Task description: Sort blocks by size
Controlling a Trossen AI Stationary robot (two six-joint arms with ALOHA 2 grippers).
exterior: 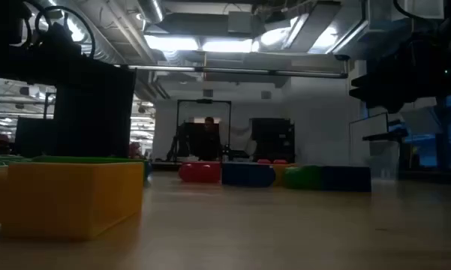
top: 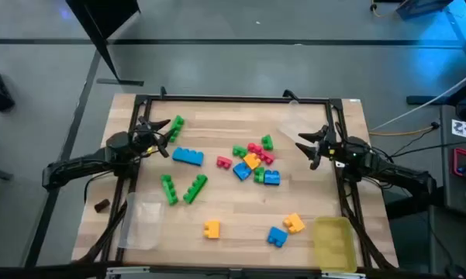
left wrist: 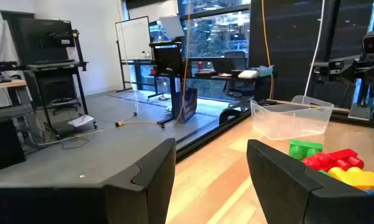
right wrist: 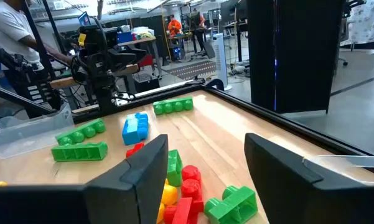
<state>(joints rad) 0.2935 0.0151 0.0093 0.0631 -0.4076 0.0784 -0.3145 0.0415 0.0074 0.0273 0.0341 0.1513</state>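
The blocks lie loose on the wooden table (top: 240,209). A green one (top: 176,124) and a blue one (top: 188,156) lie close to my left gripper (top: 164,138), which is open and empty (left wrist: 211,180). Two long green blocks (top: 182,188) lie nearer the front. A mixed cluster of red, green, yellow and blue blocks (top: 253,159) sits mid-table, just in front of my open, empty right gripper (top: 306,149) (right wrist: 205,180). Two orange blocks (top: 211,229) (top: 294,223) and a blue one (top: 277,236) rest near the front edge.
A yellow tray (top: 333,242) stands at the front right. One clear tray (top: 143,221) lies at the front left and another (left wrist: 292,118) at the far right. A dark frame (top: 233,99) runs round the table. A person (right wrist: 12,25) stands beyond the table.
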